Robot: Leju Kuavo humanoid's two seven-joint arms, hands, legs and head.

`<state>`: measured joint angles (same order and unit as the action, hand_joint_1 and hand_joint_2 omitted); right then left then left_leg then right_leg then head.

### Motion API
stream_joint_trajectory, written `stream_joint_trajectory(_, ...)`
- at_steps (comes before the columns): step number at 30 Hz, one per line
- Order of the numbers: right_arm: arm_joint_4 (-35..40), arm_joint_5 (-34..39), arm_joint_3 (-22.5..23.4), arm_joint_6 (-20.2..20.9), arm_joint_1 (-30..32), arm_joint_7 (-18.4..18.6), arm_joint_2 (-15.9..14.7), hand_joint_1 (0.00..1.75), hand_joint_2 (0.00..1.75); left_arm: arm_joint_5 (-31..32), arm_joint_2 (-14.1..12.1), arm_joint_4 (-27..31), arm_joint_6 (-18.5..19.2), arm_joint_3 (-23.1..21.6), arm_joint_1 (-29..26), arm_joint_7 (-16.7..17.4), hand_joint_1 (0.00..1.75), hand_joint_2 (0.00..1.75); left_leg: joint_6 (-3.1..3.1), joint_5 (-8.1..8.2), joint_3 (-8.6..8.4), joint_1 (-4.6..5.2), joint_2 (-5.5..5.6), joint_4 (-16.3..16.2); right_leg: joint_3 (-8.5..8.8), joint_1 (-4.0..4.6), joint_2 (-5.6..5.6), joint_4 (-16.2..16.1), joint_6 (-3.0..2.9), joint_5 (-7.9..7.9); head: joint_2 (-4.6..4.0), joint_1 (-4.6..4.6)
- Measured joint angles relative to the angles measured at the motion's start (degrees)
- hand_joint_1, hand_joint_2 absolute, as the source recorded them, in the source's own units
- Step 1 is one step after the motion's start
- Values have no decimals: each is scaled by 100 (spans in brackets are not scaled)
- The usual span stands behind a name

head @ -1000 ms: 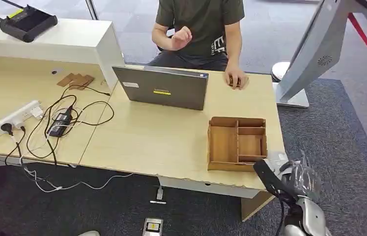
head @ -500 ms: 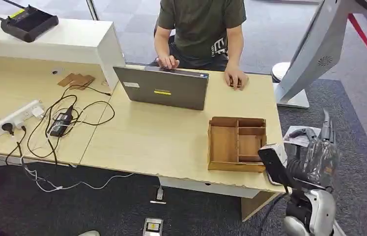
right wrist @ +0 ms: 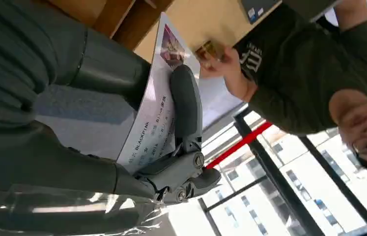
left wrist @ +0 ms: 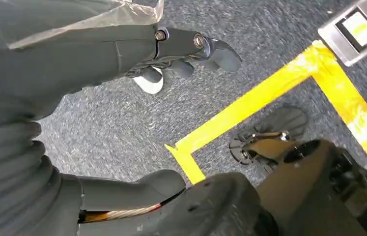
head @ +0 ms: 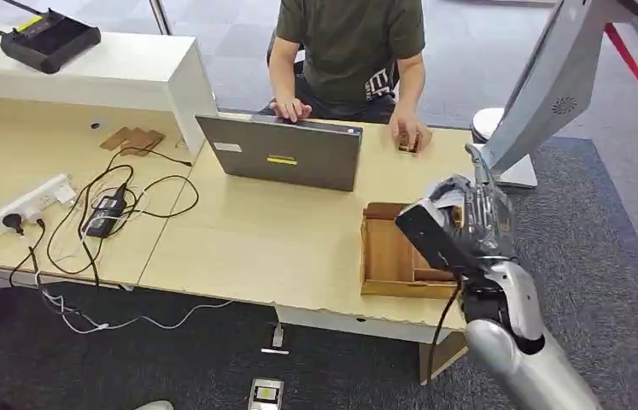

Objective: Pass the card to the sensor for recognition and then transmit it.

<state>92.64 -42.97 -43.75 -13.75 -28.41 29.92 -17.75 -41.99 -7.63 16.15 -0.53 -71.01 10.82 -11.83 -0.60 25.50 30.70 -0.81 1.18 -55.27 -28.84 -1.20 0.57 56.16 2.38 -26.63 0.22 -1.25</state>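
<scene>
Grey carpet surrounds the desk [head: 298, 239] in the head view, where a person [head: 349, 43] sits behind a laptop [head: 285, 154] and the right hand [head: 469, 218] hovers over the wooden tray [head: 388, 256] at the desk's right end, though that view cannot tell how its fingers lie. From the left wrist, the left hand [left wrist: 122, 54] hangs over the carpet and a yellow tape line [left wrist: 250, 103], fingers apart with nothing between them. From the right wrist, the card [right wrist: 154, 118] sits pinched between the thumb [right wrist: 107, 66] and a finger [right wrist: 186, 105], with the person's hand [right wrist: 223, 61] beyond it on the desk.
</scene>
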Motion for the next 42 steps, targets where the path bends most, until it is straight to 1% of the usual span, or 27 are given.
stream_joint_trajectory(4, -588, 68, -372, 405, -578, 105, 297, 175, 175, 74, 26, 0, 122, -70, 128, 101, 0, 175, 0, 0, 4, -1, 2, 0, -2, 1, -1, 2, -1, 1, 0, 0)
stream_joint_trajectory(8, -1074, -135, -691, 654, -1017, 280, 604, 175, 175, 136, 50, 0, 206, -114, 213, 123, 0, 175, 0, 0, 6, -1, 2, -1, -7, 1, -1, 1, -1, 1, 0, -2)
stream_joint_trajectory(12, -1399, -190, -892, 691, -1247, 315, 815, 175, 175, 140, 68, 0, 227, -151, 236, 129, 0, 175, 0, 0, 8, -3, 2, -1, -8, 2, -1, 0, -1, 0, 0, 0)
stream_joint_trajectory(16, -1601, -196, -1010, 698, -1353, 334, 912, 175, 175, 147, 70, 0, 232, -177, 239, 129, 0, 175, 0, 0, 9, -2, 1, -1, -10, 2, -1, -2, -1, 1, 0, 0)
stream_joint_trajectory(19, -1742, -253, -1106, 783, -1449, 356, 1008, 175, 175, 151, 72, 0, 289, -195, 243, 142, 0, 175, 0, 0, 10, -2, 1, -1, -11, 2, -1, -1, -1, 2, 0, 0)
stream_joint_trajectory(23, -2003, -260, -1273, 888, -1607, 358, 1209, 175, 175, 122, 90, 0, 352, -199, 270, 138, 0, 175, -1, -1, 9, -4, 1, -1, -10, 3, 0, 0, -2, 2, 0, 0)
stream_joint_trajectory(32, -2696, -262, -1605, 792, -1870, 153, 1723, 175, 175, -61, 92, -13, 350, -199, 197, 28, 0, 175, -1, -1, 12, -6, 1, 0, -12, 5, -1, 0, -2, 2, 0, 2)
stream_joint_trajectory(37, -3046, -284, -1714, 776, -1927, 125, 1937, 175, 175, -124, 81, -33, 306, -197, 109, -26, 0, 175, -1, -1, 12, -6, 0, 0, -13, 5, -1, -1, -2, 2, 0, 0)
stream_joint_trajectory(42, -3307, -465, -1821, 761, -1933, 179, 2074, 175, 175, -166, 59, -46, 273, -197, 37, -37, 0, 175, -1, -1, 11, -6, 1, -1, -13, 5, -1, -1, -2, 2, 0, 2)
